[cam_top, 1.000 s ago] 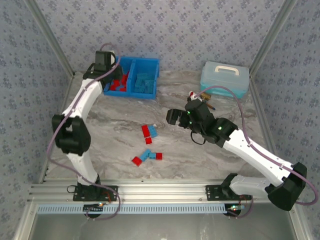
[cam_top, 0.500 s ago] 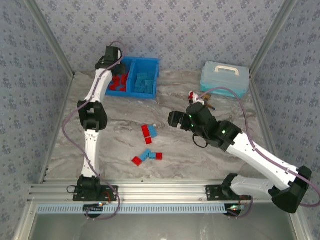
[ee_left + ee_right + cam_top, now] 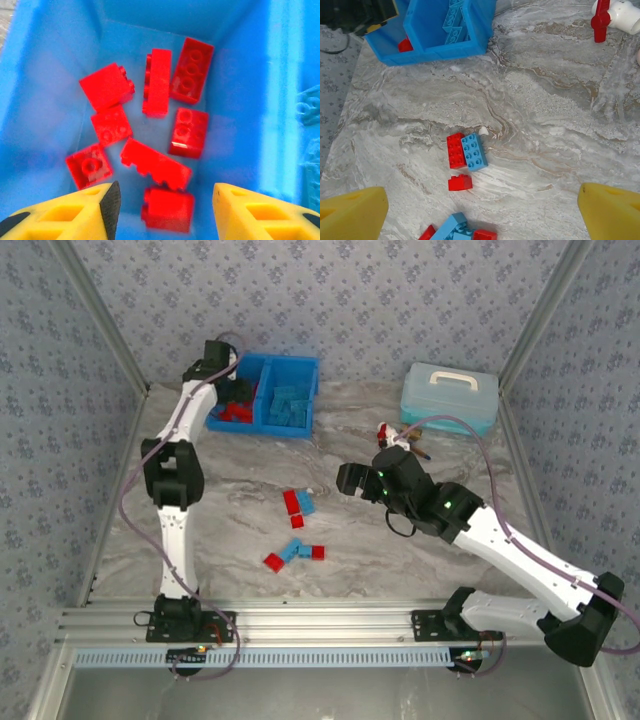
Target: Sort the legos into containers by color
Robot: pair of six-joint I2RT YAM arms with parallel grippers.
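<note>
The left gripper point(image 3: 163, 200) hangs apart and empty over red legos point(image 3: 157, 82) in the bin's left compartment point(image 3: 47, 65), drop apparently finished; next it should swing over to loose legos point(image 3: 466, 151) on the table point(image 3: 550, 105).

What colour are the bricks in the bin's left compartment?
The bricks are red; left wrist view.

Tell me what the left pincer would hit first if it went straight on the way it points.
The left pincer would likely meet the red brick just ahead, inside the blue bin; depth is unclear.
</note>
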